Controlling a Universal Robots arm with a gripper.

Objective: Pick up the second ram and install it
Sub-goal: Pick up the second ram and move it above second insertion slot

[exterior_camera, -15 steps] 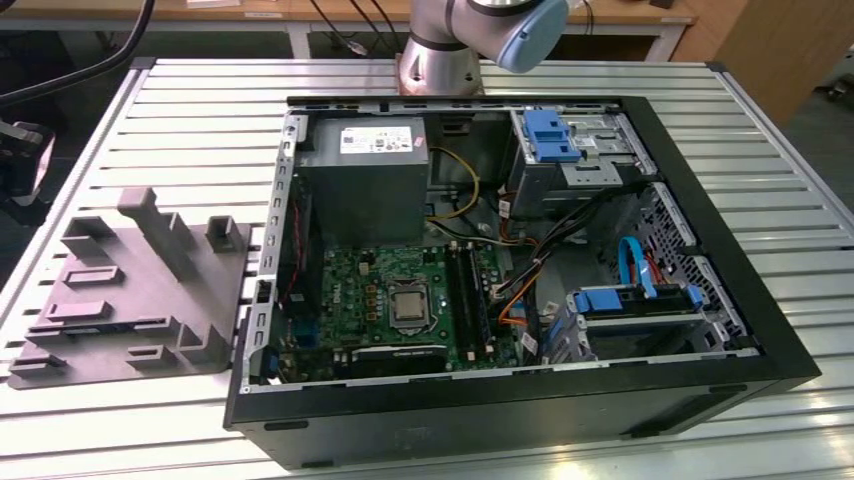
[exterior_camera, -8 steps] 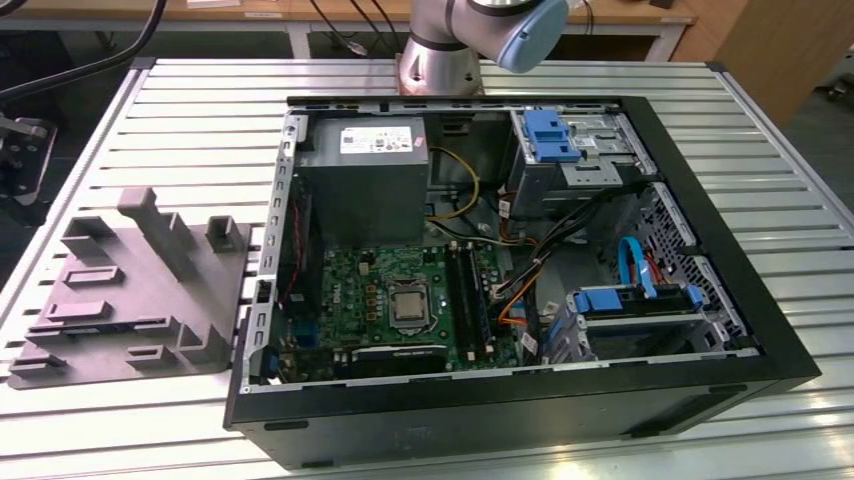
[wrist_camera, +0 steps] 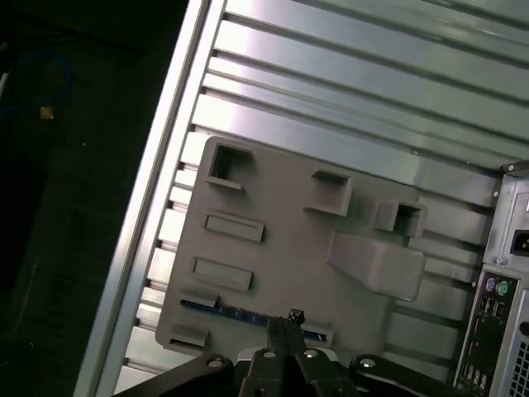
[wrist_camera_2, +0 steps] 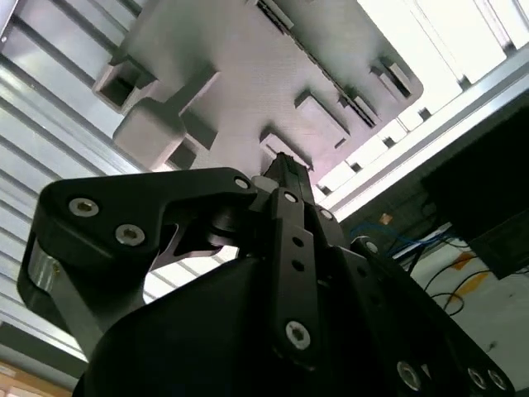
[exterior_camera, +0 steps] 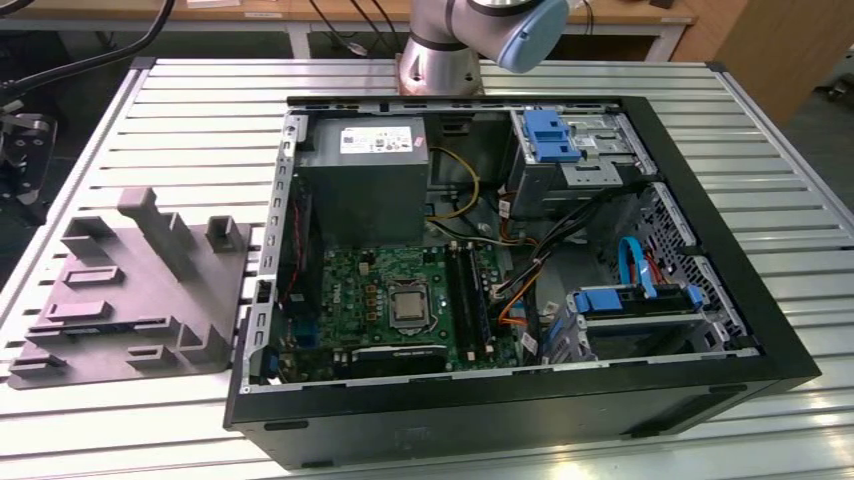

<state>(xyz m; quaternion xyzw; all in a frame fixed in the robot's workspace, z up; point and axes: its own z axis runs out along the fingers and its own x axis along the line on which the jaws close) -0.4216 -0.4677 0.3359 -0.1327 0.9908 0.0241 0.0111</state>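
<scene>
Now the gripper, jaws together and empty, hovers over the grey fixture. Below its tips, the ram lies in an edge slot. Beyond, the case sits right of the fixture in the exterior view.

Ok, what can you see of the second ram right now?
In the first wrist view the second ram is a slim dark-blue strip with a few lighter flecks. It sits lengthwise in a narrow slot near one edge of the grey moulded holder on the slatted metal table. Part of it is hidden behind the gripper, whose jaws are together and empty. Its chips can't be made out.
</scene>
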